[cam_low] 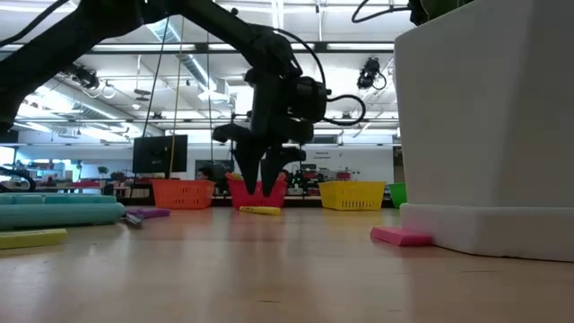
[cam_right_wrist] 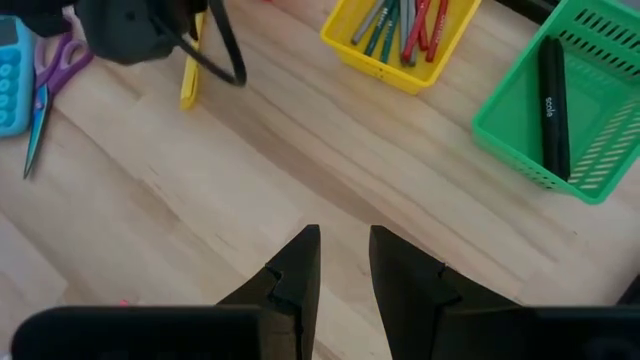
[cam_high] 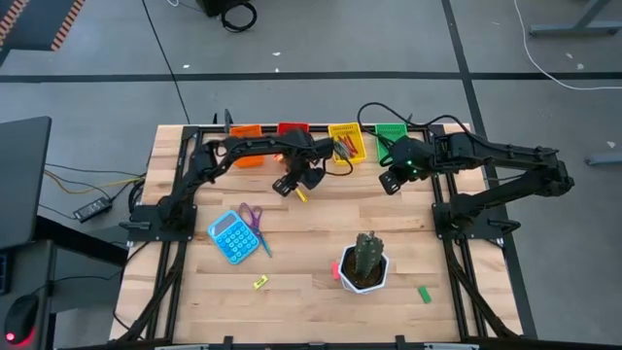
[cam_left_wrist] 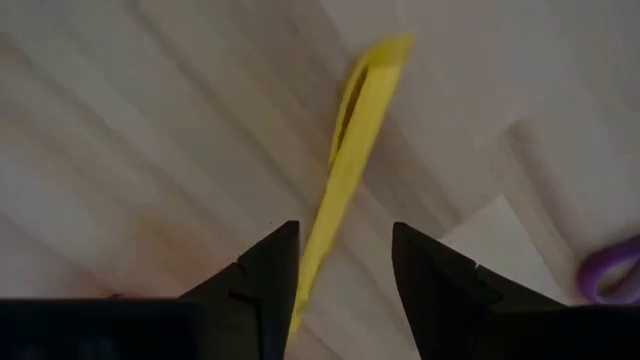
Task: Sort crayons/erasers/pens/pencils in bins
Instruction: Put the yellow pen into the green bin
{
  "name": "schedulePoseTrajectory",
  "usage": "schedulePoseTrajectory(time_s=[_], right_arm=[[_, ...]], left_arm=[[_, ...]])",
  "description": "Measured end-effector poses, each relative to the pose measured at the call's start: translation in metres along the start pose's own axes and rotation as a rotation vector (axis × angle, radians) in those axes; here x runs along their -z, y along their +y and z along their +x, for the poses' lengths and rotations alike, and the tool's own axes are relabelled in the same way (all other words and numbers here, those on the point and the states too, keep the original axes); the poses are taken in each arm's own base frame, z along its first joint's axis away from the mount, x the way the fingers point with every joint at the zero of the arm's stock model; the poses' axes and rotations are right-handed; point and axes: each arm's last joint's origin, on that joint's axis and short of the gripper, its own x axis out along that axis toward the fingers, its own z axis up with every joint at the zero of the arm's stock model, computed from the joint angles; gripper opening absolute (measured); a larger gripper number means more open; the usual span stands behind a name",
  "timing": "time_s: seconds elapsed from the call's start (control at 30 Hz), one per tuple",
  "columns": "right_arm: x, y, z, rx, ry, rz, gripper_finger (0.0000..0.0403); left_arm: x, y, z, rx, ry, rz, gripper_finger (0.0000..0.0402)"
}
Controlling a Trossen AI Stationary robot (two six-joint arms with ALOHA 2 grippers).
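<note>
The left pincer (cam_left_wrist: pixel 345 290) stands apart, straddling the yellow pen (cam_left_wrist: pixel 352 160) flat on the tabletop (cam_left_wrist: pixel 150 150). If closure is off-centre, the pen may roll or skid free. The right pincer (cam_right_wrist: pixel 345 265) waits slightly apart, empty.

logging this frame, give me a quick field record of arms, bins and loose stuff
left gripper: open, straddling the yellow pen lying on the table
right gripper: open, empty, hovering near the green bin
green bin: one black pen
yellow bin: several sticks
loose: calculator, scissors, pink eraser beside the pot, green eraser
</note>
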Motion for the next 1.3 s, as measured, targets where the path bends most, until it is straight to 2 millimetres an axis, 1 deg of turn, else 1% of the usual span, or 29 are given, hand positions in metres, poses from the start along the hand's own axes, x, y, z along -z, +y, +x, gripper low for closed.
schedulePoseTrajectory(time_s=[0.23, 0.3, 0.43, 0.67, 0.87, 1.13, 1.2, 1.3], right_arm=[[0.000, 0.000, 0.000, 0.000, 0.001, 0.002, 0.0096], [0.000, 0.000, 0.000, 0.000, 0.001, 0.003, 0.0096], [0.000, 0.000, 0.000, 0.000, 0.000, 0.010, 0.0096], [0.000, 0.000, 0.000, 0.001, 0.003, 0.025, 0.0096], [0.000, 0.000, 0.000, -0.001, 0.006, 0.030, 0.0096], [0.000, 0.000, 0.000, -0.001, 0.006, 0.025, 0.0096], [0.000, 0.000, 0.000, -0.001, 0.006, 0.026, 0.0096], [0.000, 0.000, 0.000, -0.002, 0.009, 0.023, 0.0096]], left_arm=[[-0.017, -0.002, 0.006, -0.037, -0.028, 0.041, 0.0149], [-0.020, -0.004, 0.011, -0.020, -0.017, 0.049, 0.0145], [-0.026, -0.005, 0.025, -0.001, -0.004, 0.050, 0.0146], [-0.033, -0.006, 0.032, -0.001, -0.006, 0.032, 0.0144], [-0.035, -0.006, 0.034, -0.006, -0.008, -0.006, 0.0121], [-0.036, -0.006, 0.035, -0.009, -0.008, -0.037, 0.0065], [-0.036, -0.007, 0.034, -0.006, -0.007, -0.066, 0.0058], [-0.036, -0.007, 0.032, -0.009, -0.010, -0.115, 0.0060]])
